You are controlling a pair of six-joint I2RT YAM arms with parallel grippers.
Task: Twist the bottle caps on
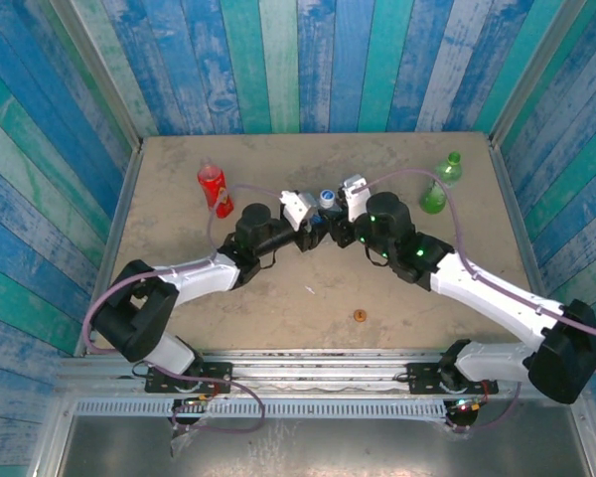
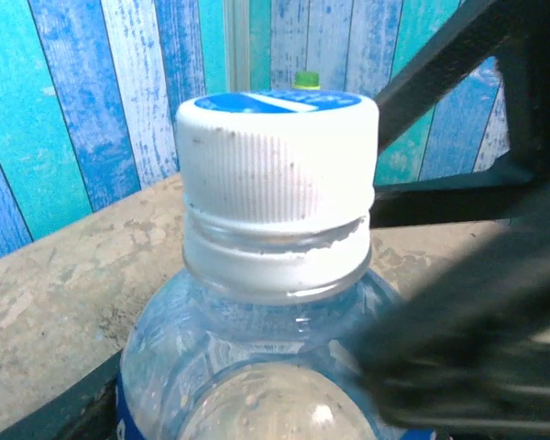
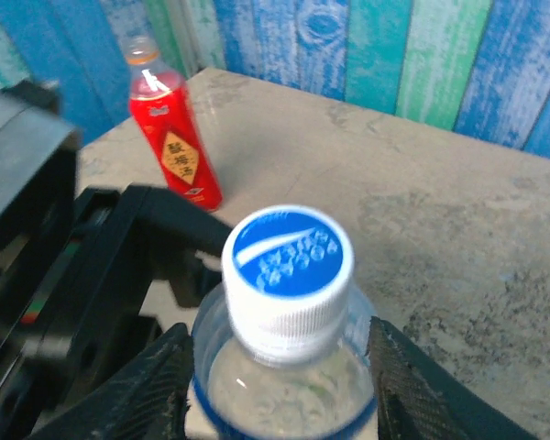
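Left claw [image 1: 311, 215]: it grips the shoulder of the clear bottle [image 2: 247, 367], just under the neck. One dark finger [image 2: 458, 357] lies against the bottle's right side.
Right claw [image 3: 280, 335]: spread. Its fingers [image 3: 151, 385] stand on either side of the bottle's shoulder, and you have a gap to the cap on each side.
Blue-and-white cap [image 3: 288, 266]: seated on the clear bottle's neck, its ribbed white skirt just above the collar ring.
Clear bottle, place: upright at mid-table, a little toward the far side, between your two claws.
Red bottle [image 1: 215, 189]: upright at far left, near the left arm's wrist joint, so room is tight there. You cannot tell whether it is capped.
Green bottle [image 1: 440, 184]: far right, near the right table edge, with the light green cap [image 2: 306, 80] on top.
Orange cap [image 1: 359, 316]: lying flat on the near middle of the table [image 1: 278, 298], well apart from both claws, near the metal rail [image 1: 308, 363].
Edges: plank walls [image 1: 308, 60] close the left, far and right sides. The rail runs along the near edge.
Open room: bare tabletop behind the clear bottle up to the far wall, and a wide stretch between your two arms.
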